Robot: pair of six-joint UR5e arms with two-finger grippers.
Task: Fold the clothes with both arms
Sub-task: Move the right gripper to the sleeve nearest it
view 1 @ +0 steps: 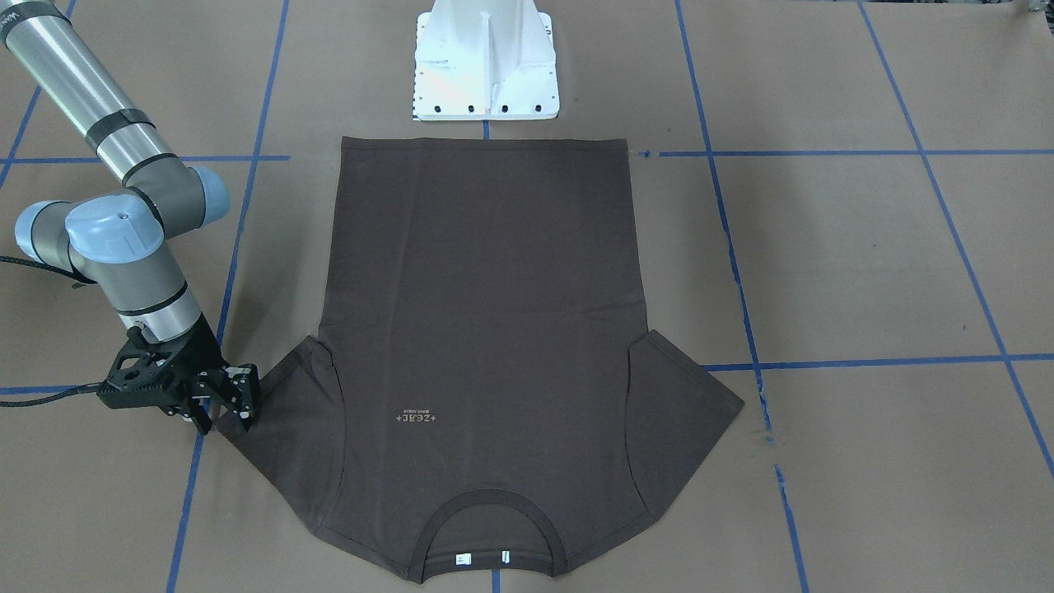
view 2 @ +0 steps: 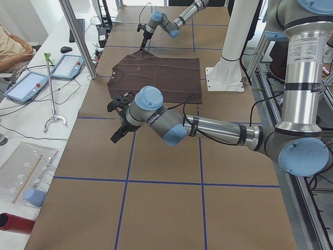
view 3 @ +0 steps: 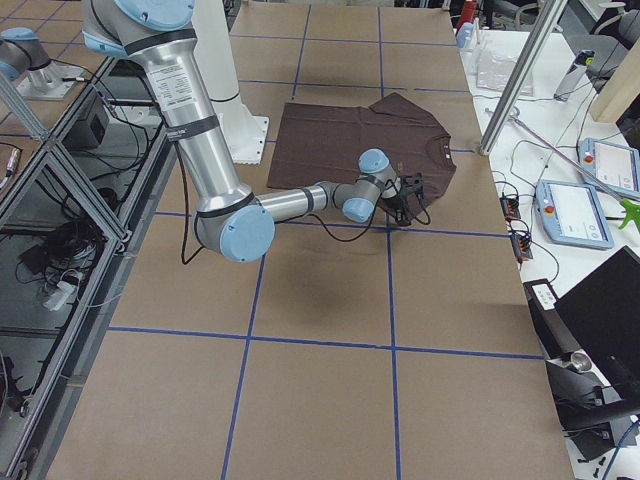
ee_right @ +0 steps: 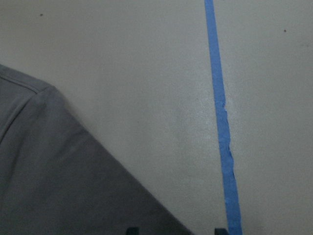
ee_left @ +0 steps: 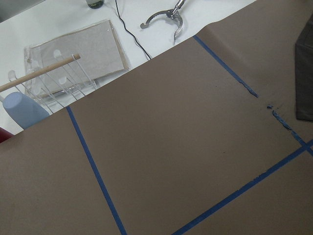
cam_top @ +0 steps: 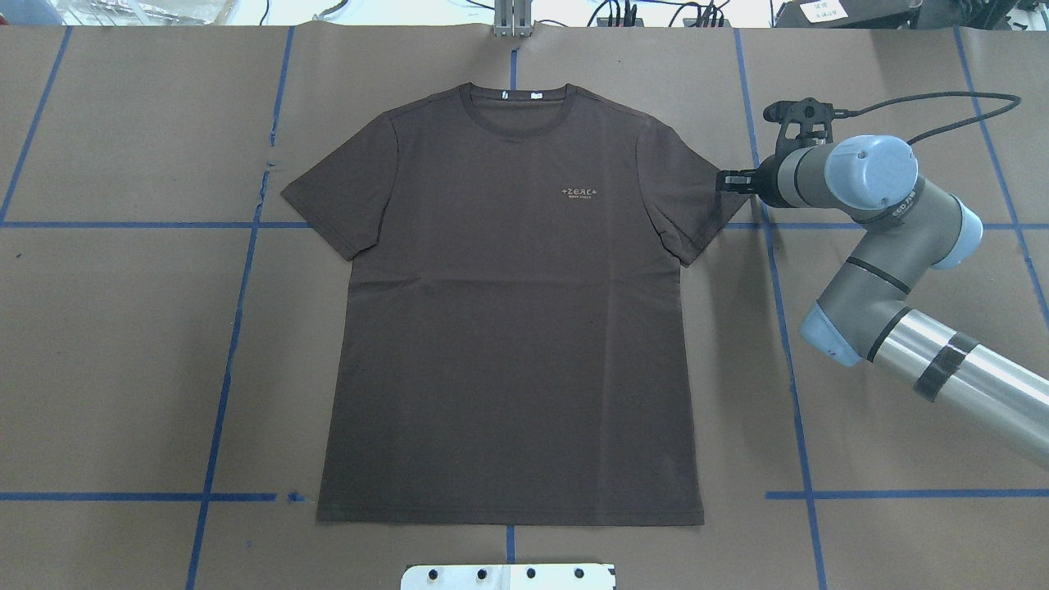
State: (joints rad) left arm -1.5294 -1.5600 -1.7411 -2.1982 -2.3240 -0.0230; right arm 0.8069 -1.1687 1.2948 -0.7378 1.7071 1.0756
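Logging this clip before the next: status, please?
Right gripper open at the sleeve edge. Left gripper off the T-shirt, state unclear. T-shirt flat, unfolded, front up. Nothing lying on it.

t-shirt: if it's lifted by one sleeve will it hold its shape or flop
Probably flops: the T-shirt lies thin and flat with soft creases, so lifted by the sleeve near the right tool, the body would likely hang and drag. It looks light. Pushed across the paper, it would likely bunch rather than slide.
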